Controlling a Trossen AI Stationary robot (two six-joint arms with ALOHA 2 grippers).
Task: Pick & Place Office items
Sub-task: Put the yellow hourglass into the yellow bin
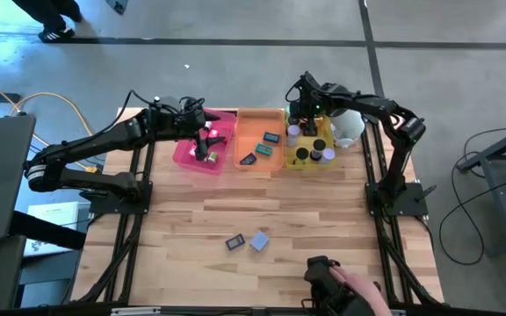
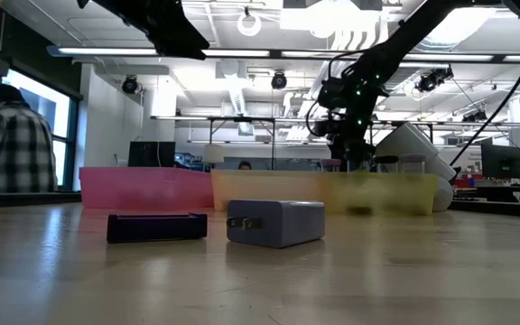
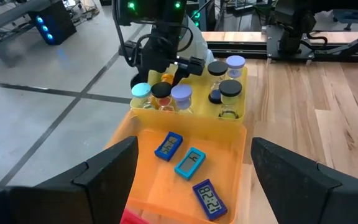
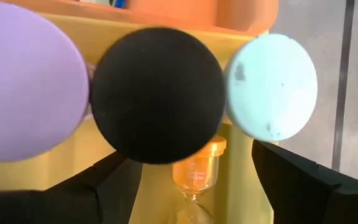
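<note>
A dark blue flat rectangle (image 1: 234, 242) (image 2: 156, 227) and a lavender block (image 1: 259, 240) (image 2: 276, 222) lie flat on the bare wood near the table's near edge. Three more flat rectangles (image 3: 190, 163) lie in the orange tray (image 1: 253, 125). Round-capped pieces (image 3: 180, 94) stand in the yellow tray (image 1: 321, 163). My right gripper (image 1: 299, 112) (image 4: 191, 171) hangs open over that tray's far left corner, with a small orange piece (image 4: 197, 167) standing between its spread fingers, apart from both. My left gripper (image 1: 207, 145) (image 3: 194, 149) is open above the pink tray (image 1: 183, 158).
A white cup (image 1: 350, 128) lies on its side just right of the yellow tray. A person's bare hand (image 1: 330, 277) holds a black device at the table's near edge, right of centre. Another person (image 2: 7, 135) stands beyond the table. Bare wood stretches between the trays and the two loose pieces.
</note>
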